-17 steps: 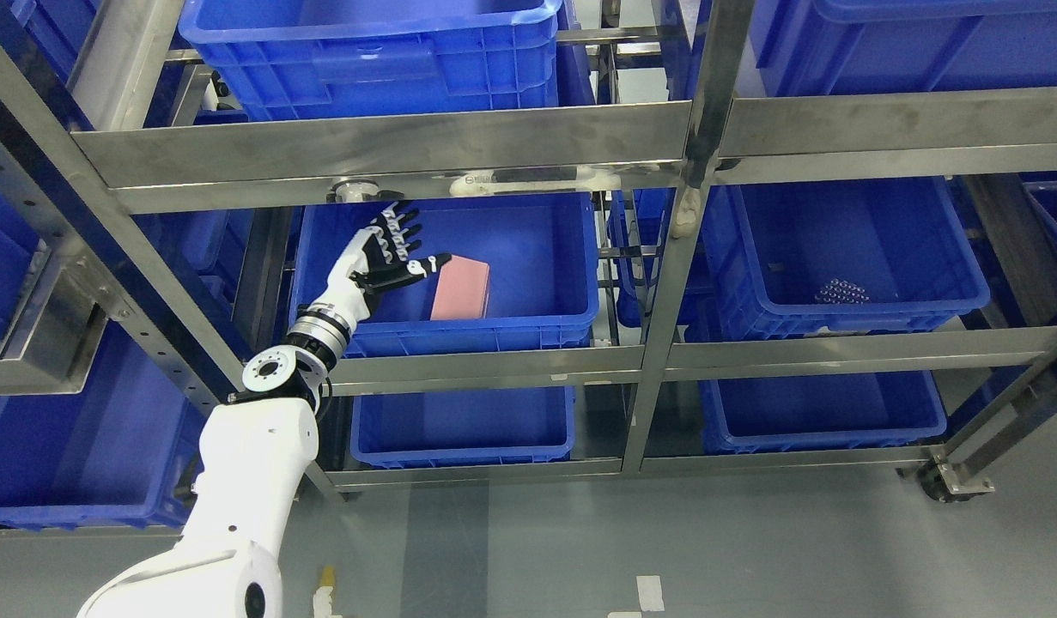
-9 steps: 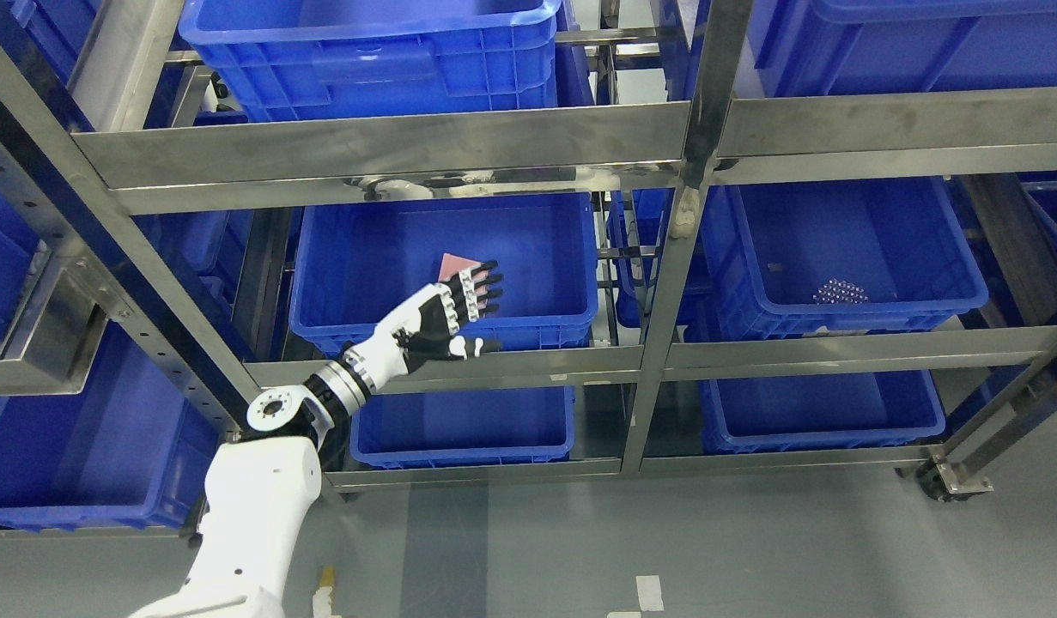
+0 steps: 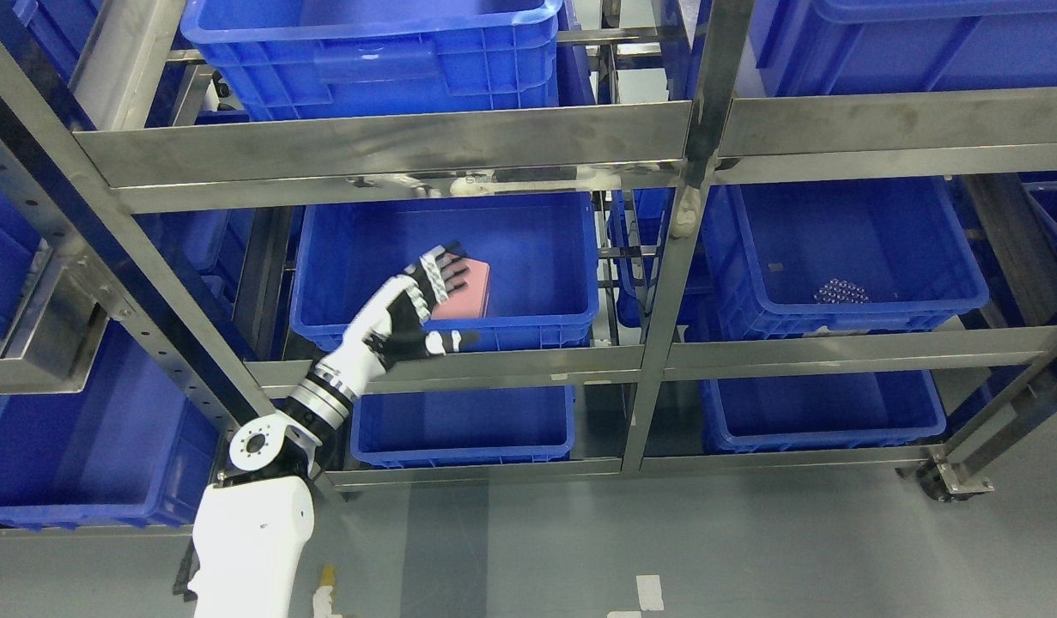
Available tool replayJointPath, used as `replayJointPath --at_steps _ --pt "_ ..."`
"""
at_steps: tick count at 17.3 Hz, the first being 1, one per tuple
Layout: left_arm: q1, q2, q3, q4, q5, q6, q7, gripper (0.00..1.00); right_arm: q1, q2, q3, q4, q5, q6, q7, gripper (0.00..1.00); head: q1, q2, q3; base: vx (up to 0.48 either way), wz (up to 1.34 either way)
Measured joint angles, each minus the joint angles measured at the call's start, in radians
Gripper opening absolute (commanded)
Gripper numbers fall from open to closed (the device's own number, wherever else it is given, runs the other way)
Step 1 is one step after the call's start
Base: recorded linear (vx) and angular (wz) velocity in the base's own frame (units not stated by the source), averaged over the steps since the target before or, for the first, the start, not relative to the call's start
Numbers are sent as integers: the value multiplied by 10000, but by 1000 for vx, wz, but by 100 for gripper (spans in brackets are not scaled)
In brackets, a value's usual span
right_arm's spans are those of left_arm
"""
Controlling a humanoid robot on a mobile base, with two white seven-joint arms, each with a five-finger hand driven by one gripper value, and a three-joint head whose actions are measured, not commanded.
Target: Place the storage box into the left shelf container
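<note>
Head view: the left hand (image 3: 412,305) reaches up from the lower left, over the front rim of the left bin (image 3: 528,330) on the middle level of the steel shelf (image 3: 391,146). Its fingers (image 3: 442,273) are spread and straight, holding nothing; the thumb points right along the bin's front wall. The pink box (image 3: 472,292) lies inside the bin, just beyond and to the right of the fingers, near the front wall; the fingertips overlap its left edge, and contact cannot be confirmed. To the right of the fingers, past a shelf post, a second bin (image 3: 837,318) holds a small cluster of beads (image 3: 841,292).
</note>
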Motion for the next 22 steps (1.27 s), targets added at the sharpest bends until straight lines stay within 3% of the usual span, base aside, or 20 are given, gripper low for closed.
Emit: replayJointPath --at_steps 3,5,7,11,15,22 --pt "621 0 -527 -1541 205 83 2614 99 1 0 0 0 0 0 0 100 0 0 0 0 0" --pt "1484 0 -1209 -2858 315 -319 5192 100 -1 0 0 0 0 0 0 100 0 0 0 0 0" --pt "2122 0 -1591 -3593 352 -538 6196 100 -1 0 0 0 0 0 0 100 0 0 0 0 0" --pt "3425 0 -2216 -5004 388 -809 6848 100 0 0 0 0 0 0 0 100 0 0 0 0 0" --pt "4373 0 -2524 -5955 393 -431 6963 99 0 0 0 0 0 0 0 100 0 -1 0 0 0" --pt "5156 0 -2143 -6950 398 -137 6933 99 0 0 0 0 0 0 0 100 0 -2 0 0 0"
